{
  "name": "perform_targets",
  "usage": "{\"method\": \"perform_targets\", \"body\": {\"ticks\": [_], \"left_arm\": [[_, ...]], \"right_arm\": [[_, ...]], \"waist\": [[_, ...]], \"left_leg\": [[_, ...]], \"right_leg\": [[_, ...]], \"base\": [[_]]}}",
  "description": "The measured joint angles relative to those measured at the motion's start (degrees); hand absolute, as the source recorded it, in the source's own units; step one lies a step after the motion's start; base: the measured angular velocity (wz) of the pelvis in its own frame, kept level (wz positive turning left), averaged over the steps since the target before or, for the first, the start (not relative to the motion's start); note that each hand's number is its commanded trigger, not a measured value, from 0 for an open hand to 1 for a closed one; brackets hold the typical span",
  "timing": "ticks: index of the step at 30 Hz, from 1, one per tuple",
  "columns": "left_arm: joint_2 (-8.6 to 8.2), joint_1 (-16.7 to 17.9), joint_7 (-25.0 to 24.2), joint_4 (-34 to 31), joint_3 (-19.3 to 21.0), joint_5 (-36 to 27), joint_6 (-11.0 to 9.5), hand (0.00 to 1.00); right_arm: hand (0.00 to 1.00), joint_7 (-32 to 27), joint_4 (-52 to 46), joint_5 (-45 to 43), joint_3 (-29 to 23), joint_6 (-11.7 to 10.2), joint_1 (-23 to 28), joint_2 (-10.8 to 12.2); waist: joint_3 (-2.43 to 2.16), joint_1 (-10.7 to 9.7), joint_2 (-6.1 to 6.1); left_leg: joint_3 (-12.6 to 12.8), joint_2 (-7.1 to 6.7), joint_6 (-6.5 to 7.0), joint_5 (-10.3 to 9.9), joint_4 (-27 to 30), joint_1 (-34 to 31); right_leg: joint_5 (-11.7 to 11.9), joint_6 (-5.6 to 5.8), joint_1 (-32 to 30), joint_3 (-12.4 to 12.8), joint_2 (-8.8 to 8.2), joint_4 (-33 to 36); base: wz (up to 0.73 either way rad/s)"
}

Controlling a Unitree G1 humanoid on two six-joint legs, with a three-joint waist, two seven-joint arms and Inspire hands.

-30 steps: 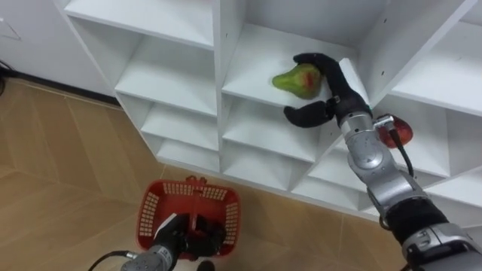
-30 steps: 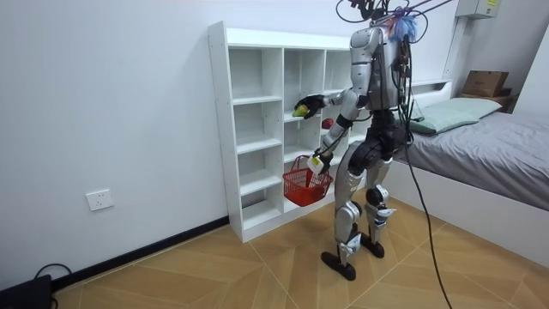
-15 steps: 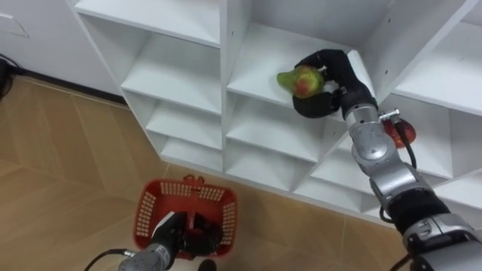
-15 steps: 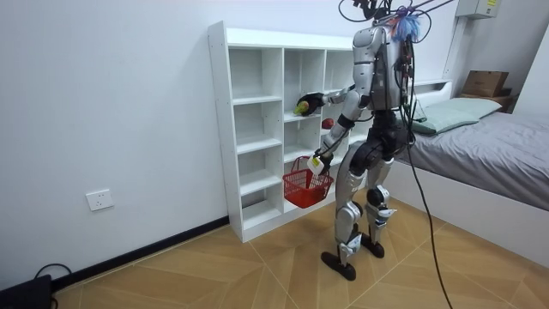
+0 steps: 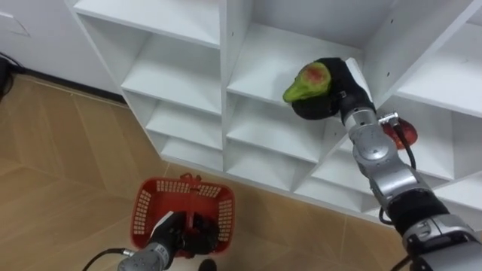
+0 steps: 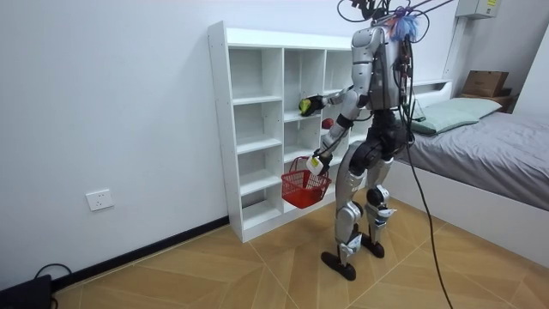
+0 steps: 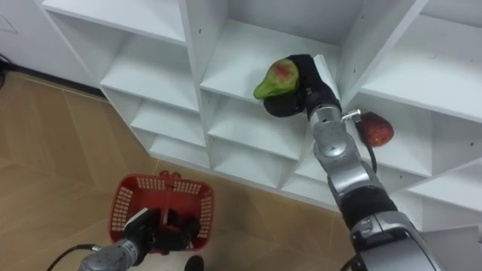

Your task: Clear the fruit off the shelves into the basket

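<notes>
Pear (image 5: 306,83) sits wrapped in my right hand's (image 5: 335,89) curled fingers (image 5: 310,113) at the closet shelf's (image 5: 260,64) front edge, while my left hand (image 5: 167,232) grips the red basket (image 5: 147,207) below.

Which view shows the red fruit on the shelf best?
The right eye view: the red fruit lies nearly whole beside the forearm. The left eye view has the forearm covering part of it; the room view gives a red speck.
</notes>
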Motion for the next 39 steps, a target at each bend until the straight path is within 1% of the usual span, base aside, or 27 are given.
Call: {"method": "perform_targets", "body": {"ticks": [5,8,12,17,20,21,22,23,24,25,27,31,33,35,37,39], "left_arm": [[0.11,-0.01,0.01,0.00,0.00,0.10,-0.12,1.00],[0.02,-0.04,0.04,0.00,-0.40,0.06,-0.25,1.00],[-0.24,-0.01,0.08,0.00,-0.41,0.07,-1.50,1.00],[-0.28,0.10,0.08,-0.06,-0.41,0.12,-2.42,1.00],[-0.53,0.89,0.32,-0.25,-0.31,-0.01,-2.75,1.00],[-0.87,0.91,0.83,-0.25,-0.20,0.02,-2.82,1.00],[-1.05,0.91,1.23,-0.25,-0.14,0.04,-3.02,1.00],[-1.47,0.90,1.78,-0.25,0.24,0.05,-3.89,1.00],[-1.74,0.92,1.88,-0.25,0.74,0.03,-4.86,1.00],[-1.74,0.94,1.90,-0.23,0.77,0.02,-5.31,1.00],[-1.80,0.97,2.01,-0.27,0.75,0.00,-6.59,1.00],[-1.93,0.96,1.95,-0.64,0.71,-0.04,-7.50,1.00],[-1.85,1.22,1.93,-1.39,0.70,-0.03,-8.04,1.00],[-2.00,1.21,1.87,-1.86,0.61,-0.04,-8.16,1.00],[-2.00,1.07,1.83,-1.91,0.18,-0.31,-8.78,1.00],[-1.93,1.01,1.77,-1.92,-0.07,-2.11,-9.14,1.00]], "right_arm": [[1.00,0.25,-1.19,0.12,0.02,0.04,0.40,0.26],[1.00,0.52,-3.18,1.50,0.35,0.06,1.51,0.92],[1.00,3.07,-7.22,3.75,0.64,0.02,3.99,1.66],[1.00,5.90,-10.14,7.63,1.50,-1.72,7.56,1.81],[1.00,7.84,-14.69,10.19,1.58,-1.82,11.83,1.88],[1.00,9.11,-16.47,10.97,1.65,-1.77,14.09,1.92],[1.00,9.68,-17.12,11.17,1.72,-1.77,15.19,2.02],[1.00,11.05,-18.38,11.18,1.74,-1.77,17.16,2.27],[1.00,12.04,-19.12,11.18,2.27,-1.77,18.30,2.49],[1.00,12.61,-19.17,11.18,2.56,-1.77,18.61,2.61],[1.00,14.99,-19.54,11.25,3.86,-1.76,19.68,2.56],[1.00,18.28,-21.28,11.48,4.93,-1.76,20.03,2.90],[1.00,20.45,-24.00,11.44,5.58,-1.76,21.15,3.15],[1.00,21.86,-25.34,11.40,5.71,-1.76,22.10,3.73],[1.00,22.91,-26.24,11.24,6.55,-1.76,22.88,3.80],[1.00,23.62,-27.02,11.20,7.88,-1.76,23.89,3.84]], "waist": [[-0.01,-0.09,-0.01],[-0.02,-0.26,-0.02],[-0.06,-0.93,0.05],[-0.25,-1.29,0.45],[-0.76,-1.51,1.45],[-1.04,-1.68,1.94],[-1.19,-1.73,2.17],[-1.50,-1.64,2.55],[-1.61,-1.52,2.81],[-1.58,-1.58,2.85],[-1.57,-2.72,2.78],[-1.54,-3.97,2.69],[-1.47,-4.51,2.56],[-1.43,-4.64,2.45],[-1.38,-4.77,2.28],[-1.27,-5.11,2.09]], "left_leg": [[0.14,0.00,0.00,0.02,-0.07,-0.06],[0.22,0.01,0.01,0.02,-0.13,-0.02],[0.21,0.00,0.01,0.01,-0.18,-0.02],[0.19,0.03,0.00,0.01,0.03,0.01],[0.19,0.02,0.00,0.00,0.06,-0.08],[0.17,0.01,0.00,0.01,0.06,-0.17],[0.18,0.01,0.01,0.01,0.07,-0.23],[0.44,0.05,0.01,0.01,0.11,-0.58],[0.85,0.10,0.02,0.04,0.11,-0.89],[1.06,0.10,0.03,0.04,0.10,-0.93],[1.45,0.12,0.03,0.06,0.01,-0.98],[2.00,0.16,0.04,0.07,-0.01,-0.96],[2.25,0.24,0.04,0.06,-0.04,-0.96],[2.40,0.27,0.04,0.06,-0.09,-0.96],[2.49,0.26,0.04,0.05,-0.16,-1.01],[2.50,0.26,0.04,0.04,-0.20,-1.09]], "right_leg": [[-0.06,0.05,-0.15,0.22,0.05,-0.05],[-0.06,0.05,-0.16,0.28,0.05,-0.06],[-0.06,0.05,-0.13,0.28,0.05,-0.14],[-0.05,0.04,-0.03,0.27,0.06,-0.12],[-0.05,0.04,-0.15,0.47,0.10,-0.21],[-0.06,0.05,-0.23,0.44,0.10,-0.22],[-0.06,0.05,-0.34,0.44,0.10,-0.18],[-0.06,0.04,-1.02,0.78,0.09,0.19],[-0.03,-0.01,-1.73,1.42,0.10,0.59],[-0.03,-0.02,-2.08,1.67,0.04,1.01],[-0.07,-0.06,-2.53,2.20,0.03,1.31],[-0.06,-0.05,-2.85,2.95,0.12,1.37],[-0.06,-0.05,-2.98,3.08,0.16,1.38],[-0.06,-0.05,-3.13,3.23,0.17,1.46],[-0.07,-0.05,-3.34,3.40,0.15,1.54],[-0.06,-0.05,-3.40,3.42,0.17,1.46]], "base": [[0.00],[0.00],[0.00],[0.00],[0.00],[0.00],[-0.04],[-0.14],[-0.20],[-0.22],[-0.13],[-0.07],[-0.04],[-0.04],[-0.04],[0.00]]}}
